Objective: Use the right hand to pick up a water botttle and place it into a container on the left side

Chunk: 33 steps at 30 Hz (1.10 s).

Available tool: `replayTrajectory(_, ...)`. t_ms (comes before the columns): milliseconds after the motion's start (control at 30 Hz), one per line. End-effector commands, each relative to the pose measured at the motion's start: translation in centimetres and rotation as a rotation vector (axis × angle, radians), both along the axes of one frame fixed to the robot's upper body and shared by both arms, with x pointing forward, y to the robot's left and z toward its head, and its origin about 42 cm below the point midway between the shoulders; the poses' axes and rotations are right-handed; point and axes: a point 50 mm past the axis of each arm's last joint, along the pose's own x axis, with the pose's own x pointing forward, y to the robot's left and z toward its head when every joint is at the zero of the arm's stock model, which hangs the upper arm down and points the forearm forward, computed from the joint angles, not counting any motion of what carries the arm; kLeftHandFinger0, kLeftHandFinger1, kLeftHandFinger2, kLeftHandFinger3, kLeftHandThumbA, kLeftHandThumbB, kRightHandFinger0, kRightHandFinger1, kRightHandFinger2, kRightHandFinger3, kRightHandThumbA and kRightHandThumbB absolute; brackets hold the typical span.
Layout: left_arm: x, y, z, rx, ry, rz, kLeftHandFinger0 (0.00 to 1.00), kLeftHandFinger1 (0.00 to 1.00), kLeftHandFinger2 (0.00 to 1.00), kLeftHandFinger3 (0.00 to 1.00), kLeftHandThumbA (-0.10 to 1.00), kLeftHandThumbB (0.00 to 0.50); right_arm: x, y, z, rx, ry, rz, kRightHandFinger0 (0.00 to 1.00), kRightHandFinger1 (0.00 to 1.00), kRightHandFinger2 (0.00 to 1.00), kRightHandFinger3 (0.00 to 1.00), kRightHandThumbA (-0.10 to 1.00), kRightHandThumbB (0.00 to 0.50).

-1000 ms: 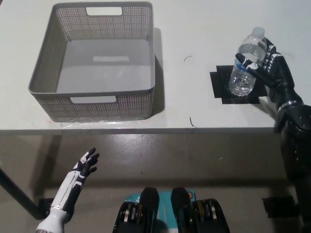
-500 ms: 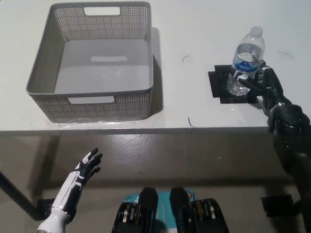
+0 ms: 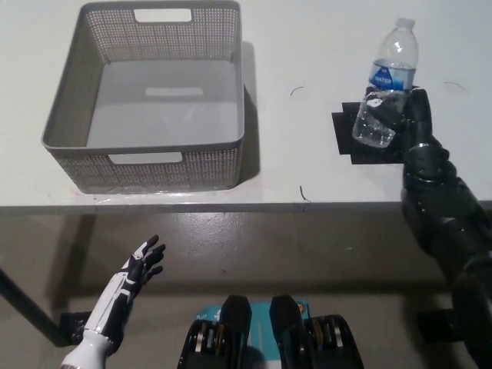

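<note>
Gripping low on the water bottle point(image 3: 387, 86), with the fingers point(image 3: 382, 102) of the black right hand point(image 3: 406, 115) clamped around the lower body, just under the blue label. Risking a slip or a tip-over, by this view: hold sits near the base, most of the bottle rises above the fingers, and the top leans up and away to the right, so a quick swing could lever it out of the grasp. Looks clear, ribbed and thin-walled, white cap on, with what may be a little water low down; a hard squeeze could buckle it. Appears raised off the black tape square point(image 3: 347, 134) directly beneath the fingers, though contact is hard to judge. Well off to the fingers' left, the grey mesh basket point(image 3: 65, 114), open-topped with high walls; carrying too low could knock the bottle's base against the near wall. Far below and to the left, under the table edge point(image 3: 231, 206), the white left hand point(image 3: 141, 260) at rest, fingers spread, holding nothing.
</note>
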Motion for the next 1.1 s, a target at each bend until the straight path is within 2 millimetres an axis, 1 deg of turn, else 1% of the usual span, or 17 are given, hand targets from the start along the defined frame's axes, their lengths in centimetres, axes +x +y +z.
replayTrajectory(0,0.3,0.3,1.4,-0.002,-0.083,-0.039,1.0,1.0,1.0,1.0,1.0,0.174,2.3,2.9,9.8,0.045,-0.371,-0.064,0.0,0.05,0.45,0.49,-0.1,0.117)
replayTrajectory(33,0.3,0.4,1.5,0.0,-0.081,-0.04,1.0,1.0,1.0,1.0,1.0,0.176,2.3,3.5,10.7,0.042,-0.417,-0.047,0.0,0.07,0.48,0.54,-0.1,0.123)
replayTrajectory(133,0.5,0.4,1.6,0.005,-0.084,-0.038,1.0,1.0,1.0,1.0,1.0,0.166,2.1,5.0,13.1,0.022,-0.521,-0.005,0.0,0.09,0.52,0.56,-0.1,0.128)
replayTrajectory(167,0.5,0.4,1.6,0.013,-0.081,-0.039,1.0,1.0,1.0,1.0,1.0,0.167,1.9,6.1,14.3,-0.011,-0.557,0.012,0.0,0.11,0.54,0.61,-0.1,0.123)
replayTrajectory(200,0.5,0.3,1.6,0.013,-0.081,-0.039,1.0,1.0,1.0,1.0,1.0,0.167,1.8,6.2,14.4,-0.015,-0.561,0.013,0.0,0.11,0.53,0.58,-0.1,0.124)
replayTrajectory(267,0.6,0.3,1.5,0.016,-0.082,-0.042,1.0,1.0,1.0,1.0,1.0,0.162,0.9,8.4,17.0,-0.055,-0.672,0.104,0.0,0.14,0.55,0.49,-0.1,0.107)
replayTrajectory(367,0.7,0.1,1.4,0.018,-0.081,-0.045,1.0,1.0,1.0,1.0,1.0,0.164,-0.2,10.9,19.0,-0.04,-0.748,0.199,0.0,0.22,0.61,0.53,-0.1,0.12)
replayTrajectory(433,0.6,0.2,1.3,0.021,-0.079,-0.046,1.0,1.0,1.0,1.0,1.0,0.175,-0.9,13.0,20.0,-0.028,-0.766,0.23,0.0,0.22,0.57,0.49,-0.1,0.141)
replayTrajectory(533,0.6,0.2,1.4,0.021,-0.077,-0.053,1.0,1.0,1.0,1.0,1.0,0.18,-2.0,15.9,21.2,-0.022,-0.798,0.291,0.0,0.2,0.59,0.62,-0.1,0.134)
replayTrajectory(567,0.6,0.2,1.4,0.017,-0.075,-0.058,1.0,1.0,1.0,1.0,1.0,0.18,-2.3,16.6,21.5,-0.033,-0.817,0.302,0.0,0.2,0.59,0.63,-0.1,0.134)
replayTrajectory(633,0.5,0.1,1.5,0.032,-0.074,-0.063,1.0,1.0,1.0,1.0,1.0,0.22,-2.7,18.2,21.7,-0.042,-0.81,0.329,0.0,0.2,0.62,0.67,-0.1,0.129)
replayTrajectory(667,0.6,0.2,1.5,0.036,-0.069,-0.064,1.0,1.0,1.0,1.0,1.0,0.247,-2.9,19.2,21.8,-0.038,-0.796,0.358,0.0,0.2,0.62,0.67,-0.1,0.118)
replayTrajectory(733,0.5,0.3,1.5,0.045,-0.065,-0.067,1.0,1.0,1.0,1.0,1.0,0.265,-3.1,20.8,21.1,-0.024,-0.78,0.406,0.0,0.21,0.62,0.65,-0.1,0.113)
replayTrajectory(800,0.7,0.4,1.6,0.048,-0.068,-0.071,1.0,1.0,1.0,1.0,1.0,0.258,-3.2,22.0,20.3,-0.024,-0.776,0.457,0.0,0.25,0.65,0.66,-0.1,0.096)
replayTrajectory(933,0.8,0.3,1.8,0.05,-0.076,-0.079,1.0,1.0,1.0,1.0,1.0,0.249,-3.4,24.3,18.6,-0.056,-0.713,0.507,0.0,0.3,0.7,0.69,-0.1,0.112)
replayTrajectory(1000,0.7,0.2,1.9,0.043,-0.075,-0.081,1.0,1.0,1.0,1.0,1.0,0.24,-3.5,25.0,17.6,-0.101,-0.682,0.508,0.0,0.29,0.71,0.7,-0.1,0.108)
replayTrajectory(1067,0.7,0.3,2.0,0.033,-0.083,-0.087,1.0,1.0,1.0,1.0,1.0,0.207,-3.4,25.7,15.8,-0.138,-0.618,0.519,0.0,0.23,0.66,0.67,-0.1,0.097)
